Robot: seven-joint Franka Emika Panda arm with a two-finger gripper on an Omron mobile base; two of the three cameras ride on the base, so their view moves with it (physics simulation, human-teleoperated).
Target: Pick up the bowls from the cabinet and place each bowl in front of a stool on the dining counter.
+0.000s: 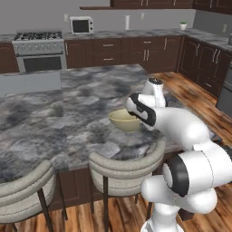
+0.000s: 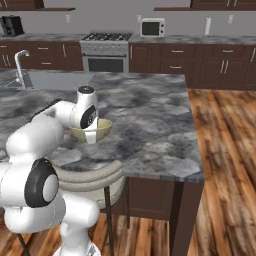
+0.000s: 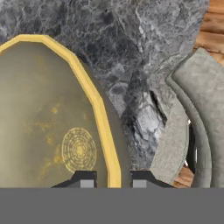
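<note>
The olive-tan bowl (image 1: pixel 123 120) with its yellowish rim (image 3: pixel 94 100) hangs low over the dining counter (image 1: pixel 68 118), close to the counter's near edge. My gripper (image 3: pixel 113 180) is shut on the bowl, one fingertip (image 3: pixel 85 179) inside the rim and the other outside it. In the right base view the hand (image 2: pixel 88 116) comes down onto the bowl (image 2: pixel 102 129) from its near side. A grey padded stool (image 1: pixel 127 164) stands just below that edge, beside the bowl (image 3: pixel 52 131). The white painted bowl and the wall cabinet are out of view.
A second stool (image 1: pixel 22 190) stands at the left. The sink (image 2: pixel 55 80) and tap (image 2: pixel 20 65) sit at the counter's far left. The stove (image 1: pixel 40 50), the microwave (image 1: pixel 81 25) and low drawer cabinets (image 1: pixel 108 52) line the back wall. Wooden floor (image 2: pixel 225 150) lies to the right.
</note>
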